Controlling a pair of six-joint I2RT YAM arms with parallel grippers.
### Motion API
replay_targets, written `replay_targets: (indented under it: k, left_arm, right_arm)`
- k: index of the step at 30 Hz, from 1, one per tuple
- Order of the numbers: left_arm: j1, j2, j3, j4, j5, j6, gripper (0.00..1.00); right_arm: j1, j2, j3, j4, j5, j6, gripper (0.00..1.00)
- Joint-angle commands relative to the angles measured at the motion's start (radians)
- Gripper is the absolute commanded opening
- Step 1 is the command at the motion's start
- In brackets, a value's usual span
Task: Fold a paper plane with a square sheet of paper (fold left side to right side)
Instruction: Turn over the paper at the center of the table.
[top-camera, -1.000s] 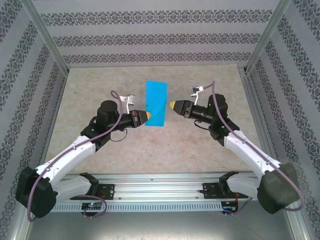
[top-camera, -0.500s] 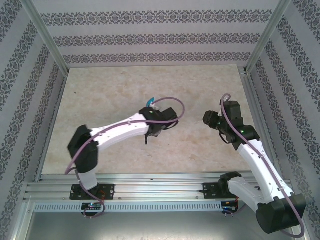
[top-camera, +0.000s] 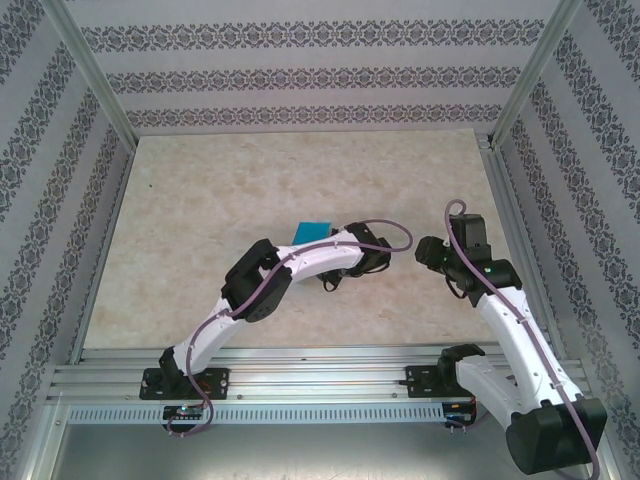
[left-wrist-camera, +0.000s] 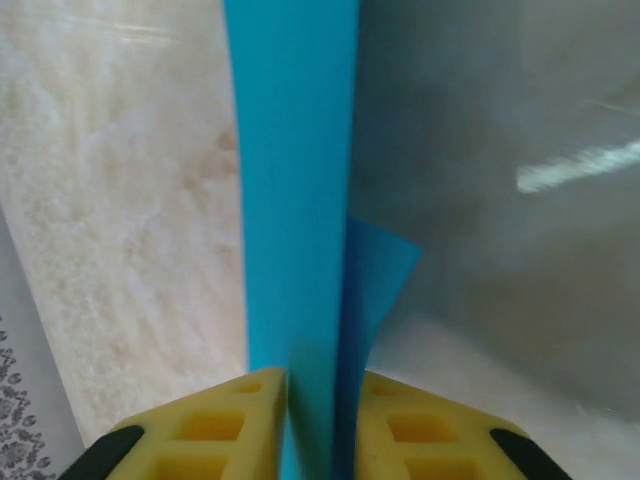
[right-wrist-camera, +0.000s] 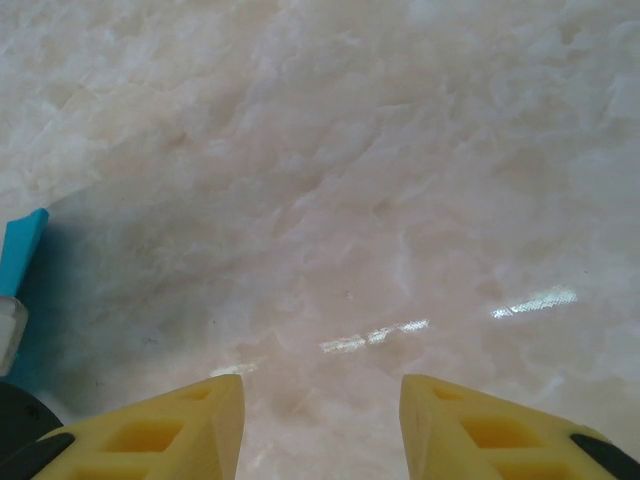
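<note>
Here, left pincer straddles the blue paper.

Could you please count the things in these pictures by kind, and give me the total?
blue paper sheet: 1
robot arms: 2 (left arm, right arm)
pincers: 2 (left pincer, right pincer)
table: 1
Total: 6

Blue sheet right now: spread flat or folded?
Folded. In the left wrist view the sheet of paper is a narrow strip with a second layer flaring out beside it.
</note>
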Motion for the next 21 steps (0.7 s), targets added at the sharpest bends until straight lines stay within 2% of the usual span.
replay_targets:
  k: [1,5,9,13,15,18,21]
  left_arm:
    - [0.002,-0.066,0.026,0.090,0.137,0.085,0.34]
    - [0.032,-0.223,-0.077,0.268,0.306,0.140,0.45]
    - [0.110,-0.461,-0.316,0.504,0.486,0.152,0.50]
    - [0.238,-0.697,-0.584,0.706,0.632,0.130,0.59]
    - [0.325,-0.806,-0.733,0.828,0.723,0.104,0.64]
    - [0.433,-0.925,-0.898,0.938,0.807,0.084,0.68]
    - [0.510,-0.985,-1.008,1.013,0.878,0.070,0.73]
  right_arm:
    - [-0.021,-0.018,-0.027,-0.004,-0.053,-0.024,0.47]
    - [-0.024,-0.007,-0.058,0.076,-0.183,0.003,0.47]
    - [0.015,0.046,-0.109,0.247,-0.341,0.100,0.45]
    - [0.175,0.154,-0.137,0.480,-0.338,0.217,0.45]
    - [0.275,0.262,-0.116,0.592,-0.308,0.257,0.45]
    - [0.386,0.447,-0.033,0.700,-0.285,0.283,0.45]
    - [0.449,0.617,0.062,0.776,-0.281,0.305,0.44]
